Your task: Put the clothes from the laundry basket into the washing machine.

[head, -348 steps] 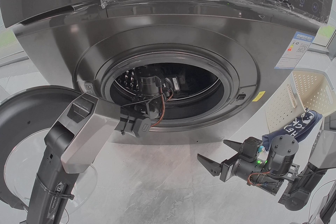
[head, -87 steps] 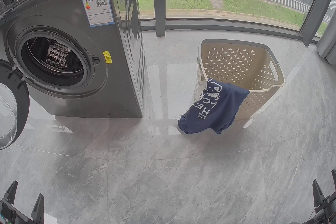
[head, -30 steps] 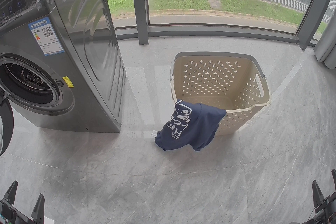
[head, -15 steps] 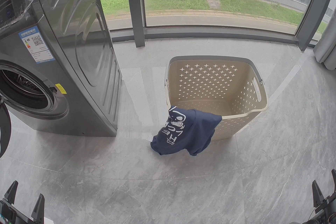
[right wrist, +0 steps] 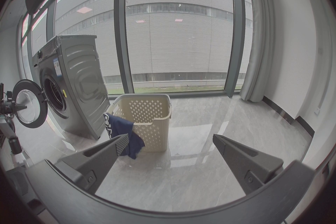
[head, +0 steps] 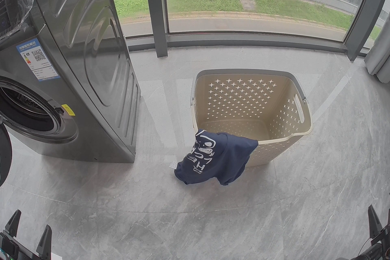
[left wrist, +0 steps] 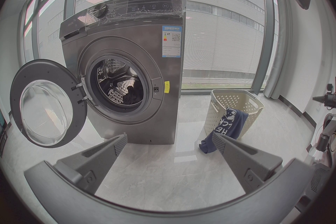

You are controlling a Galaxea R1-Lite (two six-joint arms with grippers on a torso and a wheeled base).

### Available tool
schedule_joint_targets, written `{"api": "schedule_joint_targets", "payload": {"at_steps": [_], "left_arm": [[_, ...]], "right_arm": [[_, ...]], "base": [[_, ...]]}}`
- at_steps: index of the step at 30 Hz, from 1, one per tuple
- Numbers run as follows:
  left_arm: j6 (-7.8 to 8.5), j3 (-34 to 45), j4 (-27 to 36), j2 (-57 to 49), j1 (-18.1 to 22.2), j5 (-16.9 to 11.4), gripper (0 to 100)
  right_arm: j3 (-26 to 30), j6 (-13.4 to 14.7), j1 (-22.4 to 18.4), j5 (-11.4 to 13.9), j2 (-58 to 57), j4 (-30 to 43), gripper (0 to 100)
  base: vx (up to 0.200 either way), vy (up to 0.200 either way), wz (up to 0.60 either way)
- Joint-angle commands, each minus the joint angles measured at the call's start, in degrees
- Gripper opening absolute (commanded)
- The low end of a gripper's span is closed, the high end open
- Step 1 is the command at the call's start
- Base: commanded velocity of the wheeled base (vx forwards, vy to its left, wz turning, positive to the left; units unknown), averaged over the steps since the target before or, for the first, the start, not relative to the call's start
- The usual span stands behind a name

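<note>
Over the near rim of the laundry basket drapes a navy shirt, easy to pinch; left gripper and right gripper hover well short, claws apart.

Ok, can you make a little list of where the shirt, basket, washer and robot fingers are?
shirt: navy, draped over the basket's near rim, hanging down outside
basket: cream, on the floor beside the washer
washer: door swung open
left gripper: fingers open, holding nothing
right gripper: fingers open, holding nothing
</note>
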Motion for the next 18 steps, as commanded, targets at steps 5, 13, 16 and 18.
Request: {"api": "schedule_joint_targets", "payload": {"at_steps": [5,13,16,18], "left_arm": [[-0.02,1.0,0.0,-0.8,0.0,0.1,100],[-0.10,1.0,0.0,-0.8,0.0,0.1,100],[-0.10,1.0,0.0,-0.8,0.0,0.1,100],[-0.10,1.0,0.0,-0.8,0.0,0.1,100]], "right_arm": [[-5.7,-0.3,-0.1,2.4,6.5,3.4,100],[-3.4,-0.3,-0.2,2.7,6.0,3.5,100],[-3.9,-0.3,-0.1,3.1,6.7,3.2,100],[-4.7,-0.3,0.0,4.2,9.4,2.7,100]], "base": [[0.000,0.000,0.00],[0.100,0.000,0.00],[0.000,0.000,0.00],[0.000,0.000,0.00]]}}
